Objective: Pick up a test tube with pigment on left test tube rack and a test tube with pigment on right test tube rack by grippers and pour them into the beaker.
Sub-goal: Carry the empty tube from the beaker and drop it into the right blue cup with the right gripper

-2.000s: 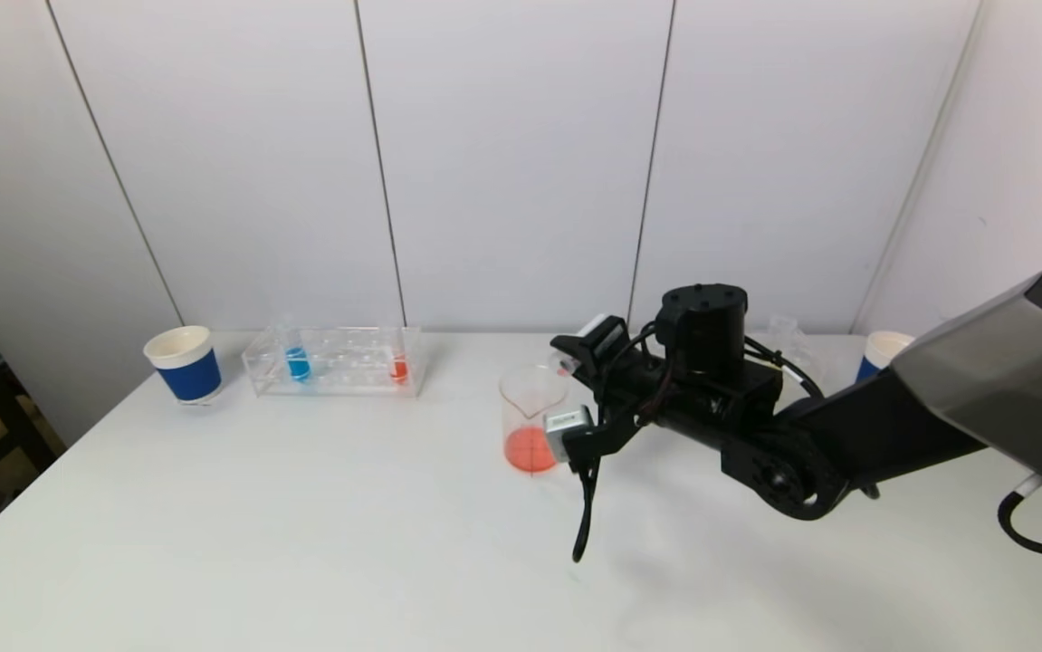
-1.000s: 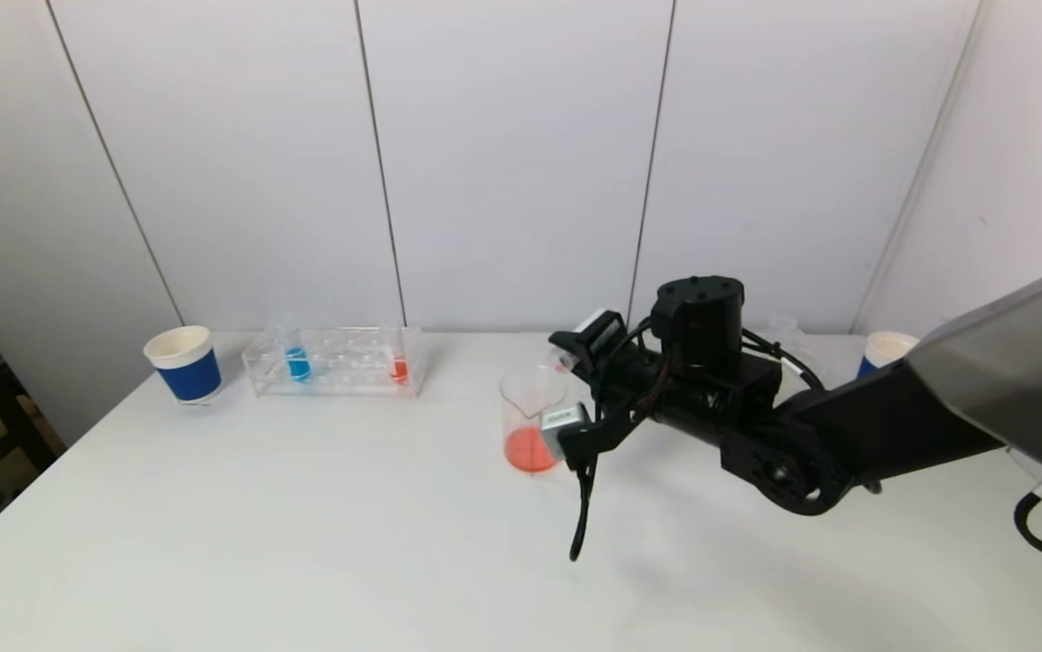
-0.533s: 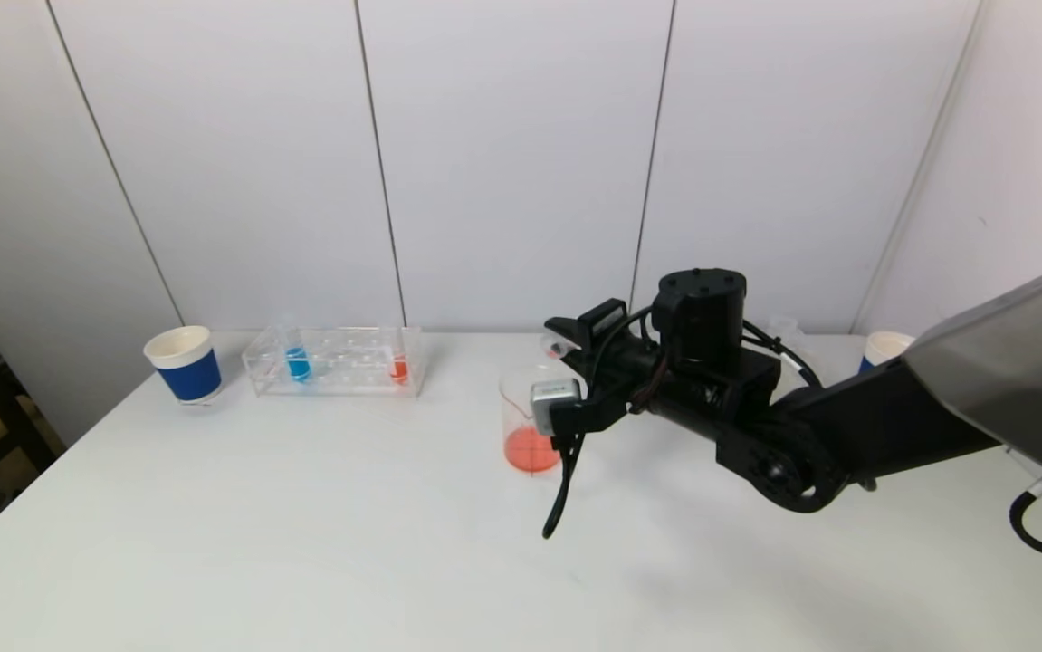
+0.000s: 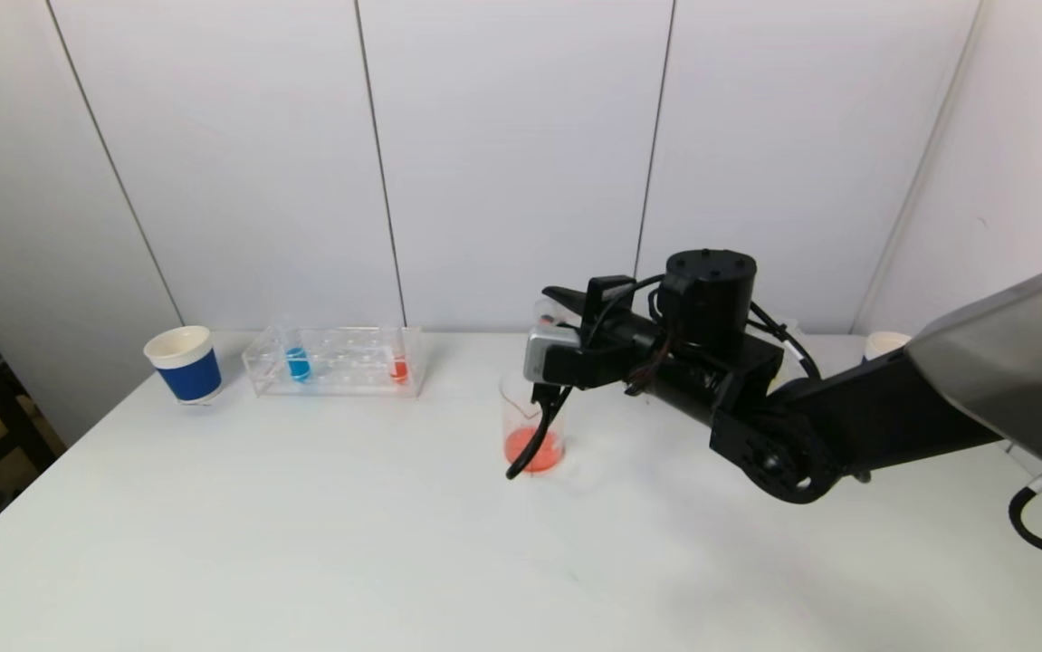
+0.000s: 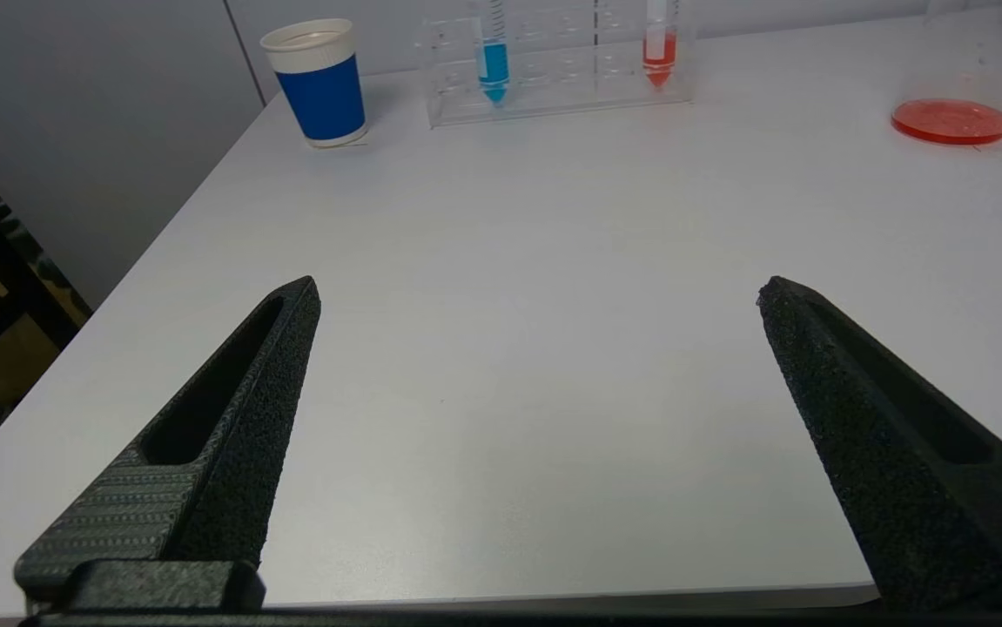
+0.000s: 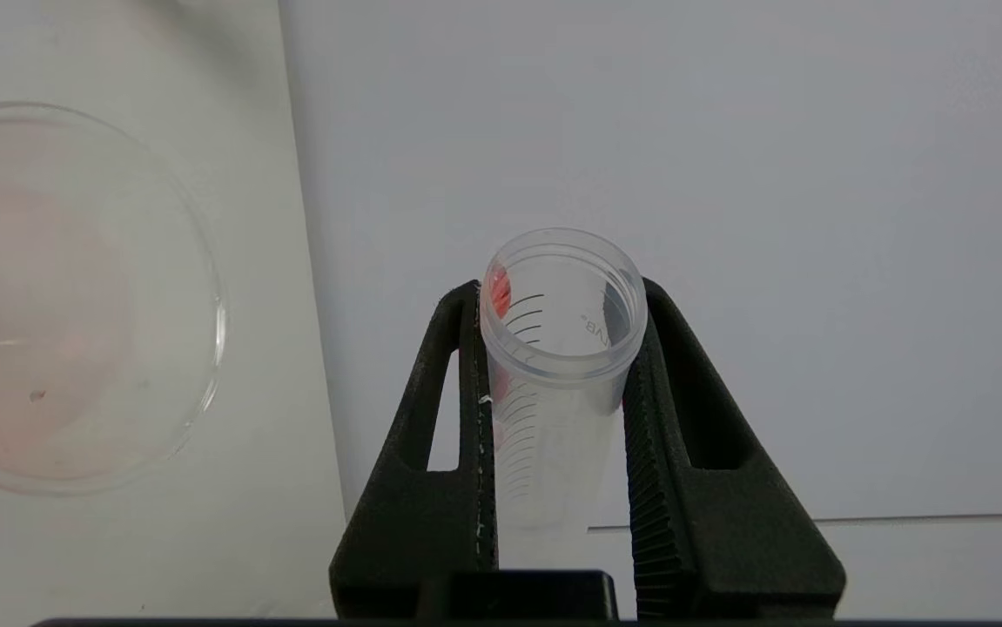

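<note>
My right gripper (image 4: 566,312) is shut on a clear test tube (image 4: 549,317) and holds it just above and behind the glass beaker (image 4: 521,417), which has red liquid in its bottom. In the right wrist view the tube (image 6: 561,348) sits between the jaws of the right gripper (image 6: 557,292), nearly empty with red traces near its mouth, and the beaker (image 6: 74,296) lies off to one side. The left rack (image 4: 335,362) holds a blue tube (image 4: 297,362) and a red tube (image 4: 399,367). My left gripper (image 5: 537,287) is open and empty over the table's near edge.
A blue paper cup (image 4: 184,362) stands left of the left rack. Another cup (image 4: 883,344) stands at the far right, partly behind my right arm. The right rack is mostly hidden by that arm. A black cable (image 4: 534,444) hangs in front of the beaker.
My right gripper has risen and swung left with the tube, from beside the beaker's rim to above it. The hanging cable has swung across the beaker. The red liquid looks unchanged.
</note>
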`<state>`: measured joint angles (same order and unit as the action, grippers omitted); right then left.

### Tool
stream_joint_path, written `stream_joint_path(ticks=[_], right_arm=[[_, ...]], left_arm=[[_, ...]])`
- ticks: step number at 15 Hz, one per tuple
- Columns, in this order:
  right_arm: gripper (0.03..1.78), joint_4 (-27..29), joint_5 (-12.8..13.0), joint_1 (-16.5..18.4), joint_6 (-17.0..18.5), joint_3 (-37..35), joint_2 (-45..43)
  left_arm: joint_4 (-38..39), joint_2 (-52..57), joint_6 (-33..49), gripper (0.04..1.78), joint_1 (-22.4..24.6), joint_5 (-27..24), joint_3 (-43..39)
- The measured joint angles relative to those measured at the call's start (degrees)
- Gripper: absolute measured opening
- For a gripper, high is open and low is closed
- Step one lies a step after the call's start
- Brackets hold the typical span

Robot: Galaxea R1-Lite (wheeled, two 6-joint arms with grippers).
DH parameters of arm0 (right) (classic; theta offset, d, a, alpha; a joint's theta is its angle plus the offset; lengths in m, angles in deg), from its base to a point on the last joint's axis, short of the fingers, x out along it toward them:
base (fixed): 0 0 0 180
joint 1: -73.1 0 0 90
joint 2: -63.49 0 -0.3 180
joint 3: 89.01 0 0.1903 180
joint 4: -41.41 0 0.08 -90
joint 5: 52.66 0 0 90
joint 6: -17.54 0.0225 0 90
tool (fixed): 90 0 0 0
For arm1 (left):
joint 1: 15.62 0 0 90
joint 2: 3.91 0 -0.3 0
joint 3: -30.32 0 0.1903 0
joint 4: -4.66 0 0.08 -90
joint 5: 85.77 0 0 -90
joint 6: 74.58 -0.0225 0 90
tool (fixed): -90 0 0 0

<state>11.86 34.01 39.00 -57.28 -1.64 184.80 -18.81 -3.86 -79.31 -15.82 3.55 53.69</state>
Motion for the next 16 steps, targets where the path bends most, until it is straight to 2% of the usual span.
stream_joint_path(ticks=[5, 9, 14, 16], right_arm=[[0.48, -1.1, 0.8, 0.0, 9.9, 1.8, -0.7], [0.48, -0.7, 5.1, 0.2, 22.6, 3.1, -2.5], [0.48, 0.1, 7.8, 2.4, 36.0, 4.7, -6.9], [0.48, 2.0, 8.1, 3.8, 40.7, 5.4, -9.1]], left_arm=[[0.0, 0.0, 0.0, 1.76, 0.0, 0.0, 0.0], [0.0, 0.0, 0.0, 1.76, 0.0, 0.0, 0.0], [0.0, 0.0, 0.0, 1.76, 0.0, 0.0, 0.0], [0.0, 0.0, 0.0, 1.76, 0.0, 0.0, 0.0]])
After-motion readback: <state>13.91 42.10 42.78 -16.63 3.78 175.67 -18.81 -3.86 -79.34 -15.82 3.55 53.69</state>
